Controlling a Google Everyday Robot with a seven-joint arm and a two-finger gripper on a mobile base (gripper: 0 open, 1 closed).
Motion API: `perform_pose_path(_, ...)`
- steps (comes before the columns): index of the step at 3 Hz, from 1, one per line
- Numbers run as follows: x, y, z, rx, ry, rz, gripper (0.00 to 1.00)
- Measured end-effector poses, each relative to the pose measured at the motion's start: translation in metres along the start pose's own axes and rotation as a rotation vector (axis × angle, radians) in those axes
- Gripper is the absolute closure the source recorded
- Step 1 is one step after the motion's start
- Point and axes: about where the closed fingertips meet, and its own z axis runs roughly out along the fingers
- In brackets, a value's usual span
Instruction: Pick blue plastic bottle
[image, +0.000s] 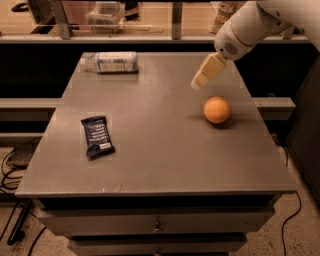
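The blue plastic bottle (111, 62) lies on its side at the far left of the grey table (160, 165), cap pointing left. It is clear with a pale printed label. My gripper (199, 81) hangs above the table's far right part, pointing down and left. It is above and left of the orange ball (217, 110) and well to the right of the bottle. It holds nothing that I can see.
A dark navy snack bar wrapper (97, 136) lies on the left of the table. A shelf ledge (150, 37) with a clear container (105, 12) runs behind the table. Cables (10, 170) lie on the floor at left.
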Motion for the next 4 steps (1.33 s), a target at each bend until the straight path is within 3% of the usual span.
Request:
perform_pose_path(1, 0.0, 0.0, 0.001, 0.0, 0.0, 0.0, 0.0)
perform_pose_path(2, -0.013, -0.002, 0.015, -0.017, -0.056, 0.025, 0.0)
perform_pose_path(4, -0.066, -0.009, 0.063, -0.116, -0.256, 0.038, 0.0)
